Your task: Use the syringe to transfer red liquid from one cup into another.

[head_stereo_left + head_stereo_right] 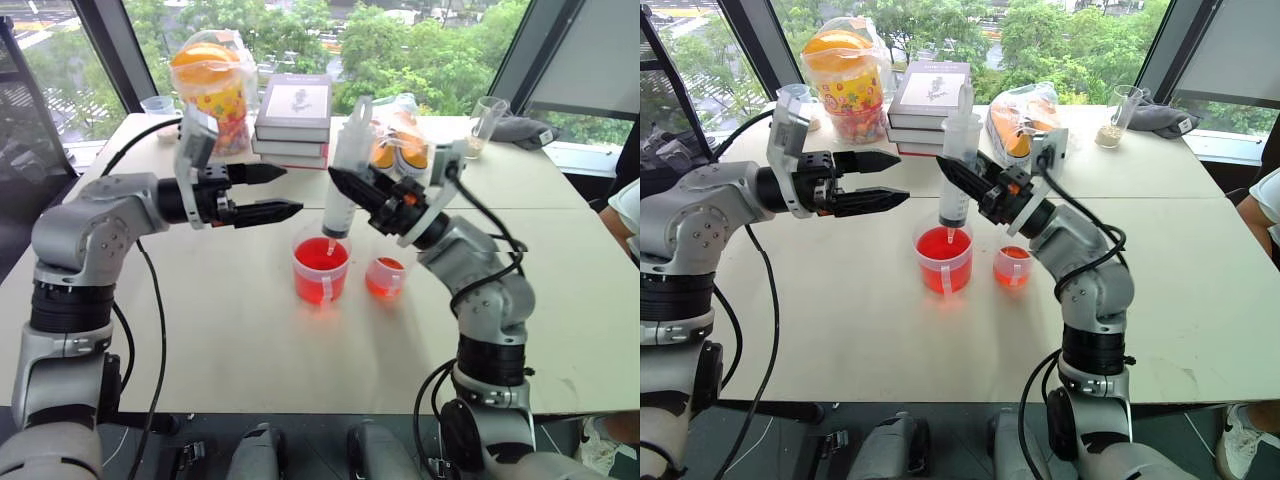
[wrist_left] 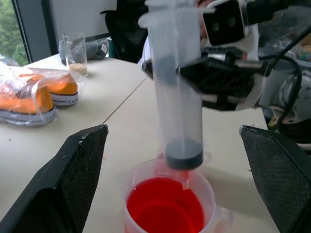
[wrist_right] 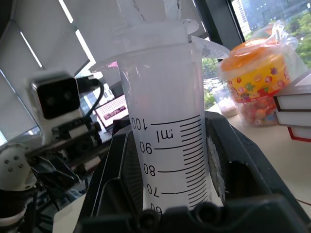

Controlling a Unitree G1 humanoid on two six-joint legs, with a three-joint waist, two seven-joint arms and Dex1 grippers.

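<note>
My right gripper (image 1: 352, 187) is shut on the barrel of the syringe (image 1: 345, 170), which it holds upright. The barrel looks empty, with the dark plunger seal (image 2: 184, 153) low down. Its tip hangs in the mouth of the larger cup (image 1: 322, 268), which holds red liquid (image 2: 165, 206); I cannot tell whether the tip touches the liquid. The smaller cup (image 1: 385, 277), also red, stands just to the right of it. My left gripper (image 1: 292, 190) is open, level and pointing at the syringe from the left, a little short of it. The right wrist view shows the barrel (image 3: 170, 145) between black fingers (image 3: 233, 170).
At the table's far side stand a stack of books (image 1: 295, 115), an orange-lidded candy jar (image 1: 210, 85), a bag with orange shoes (image 1: 400, 135) and a clear cup with beige grains (image 1: 487, 125). A person's arm (image 1: 625, 215) shows at the right edge.
</note>
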